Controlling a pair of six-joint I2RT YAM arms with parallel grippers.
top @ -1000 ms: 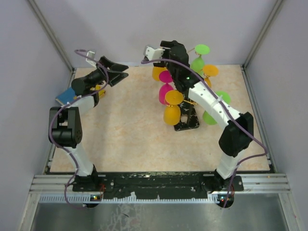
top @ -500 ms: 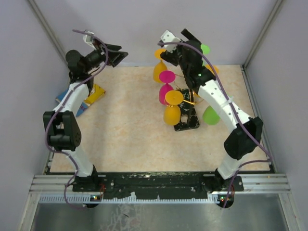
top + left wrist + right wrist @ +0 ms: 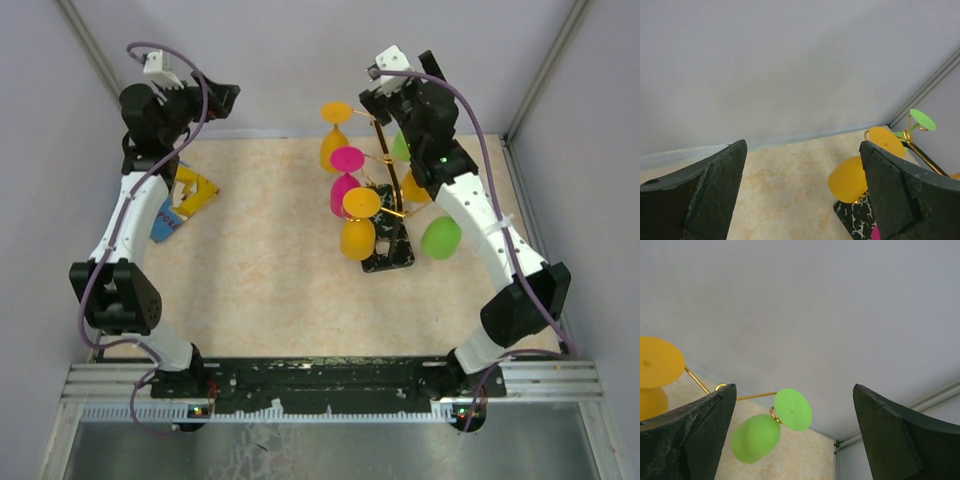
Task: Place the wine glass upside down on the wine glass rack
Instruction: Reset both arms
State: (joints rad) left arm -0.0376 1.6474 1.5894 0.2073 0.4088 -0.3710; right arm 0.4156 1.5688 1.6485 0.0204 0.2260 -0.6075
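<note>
The wine glass rack [image 3: 388, 248] stands right of centre, gold wire arms on a black marbled base. Several plastic wine glasses hang from it foot up: orange [image 3: 357, 228], pink [image 3: 345, 172], another orange [image 3: 334, 138] and green [image 3: 440, 238]. My left gripper [image 3: 222, 97] is raised at the back left, open and empty; its view [image 3: 802, 145] shows an orange glass [image 3: 847, 179] and the rack base [image 3: 856, 220] far off. My right gripper [image 3: 375, 98] is raised above the rack's back, open and empty [image 3: 794, 387]. A hanging green glass [image 3: 756, 437] lies beyond its fingers.
A blue and yellow packet [image 3: 185, 200] lies on the table at the left, below the left arm. Grey walls with metal corner posts [image 3: 545, 70] close in the back and sides. The right arm [image 3: 480, 215] reaches over the rack's right side.
Both arms have risen and swung back toward the rear wall. The right gripper has lifted up and right off the rack; the left has moved up and left. Both stay open.
</note>
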